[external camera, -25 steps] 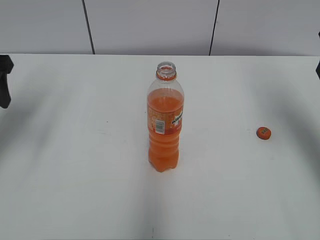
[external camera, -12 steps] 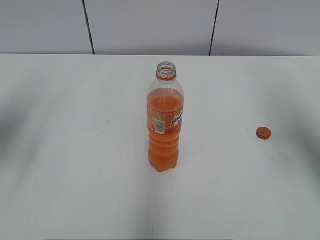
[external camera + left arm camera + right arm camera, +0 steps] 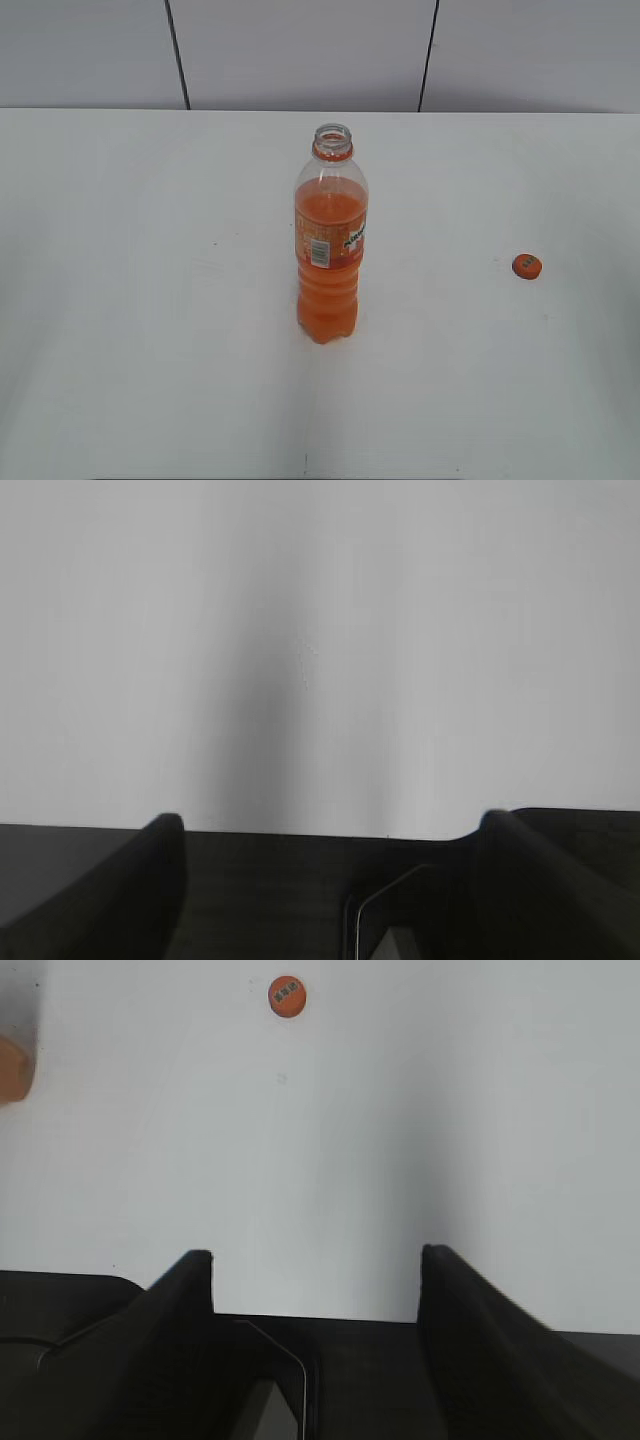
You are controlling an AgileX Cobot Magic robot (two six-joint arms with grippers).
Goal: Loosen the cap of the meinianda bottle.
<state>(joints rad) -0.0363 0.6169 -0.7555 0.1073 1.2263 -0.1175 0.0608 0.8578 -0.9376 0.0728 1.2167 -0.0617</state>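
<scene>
The meinianda bottle (image 3: pixel 330 240) stands upright mid-table in the exterior view, its neck open with no cap on it. The orange cap (image 3: pixel 527 266) lies flat on the table to the bottle's right; it also shows in the right wrist view (image 3: pixel 287 996), far ahead of the jaws. An orange blur at that view's left edge (image 3: pixel 12 1070) is part of the bottle. My right gripper (image 3: pixel 315 1260) is open and empty over bare table. My left gripper (image 3: pixel 325 825) is open and empty over bare table. Neither gripper shows in the exterior view.
The white table (image 3: pixel 150 300) runs to a grey panelled wall (image 3: pixel 300 50) at the back. A dark shadow streak (image 3: pixel 260 710) falls on the table in the left wrist view.
The left arm's dark tip at the exterior view's left edge has withdrawn out of sight, and so has the dark edge at the right. Bottle and cap have not moved.
</scene>
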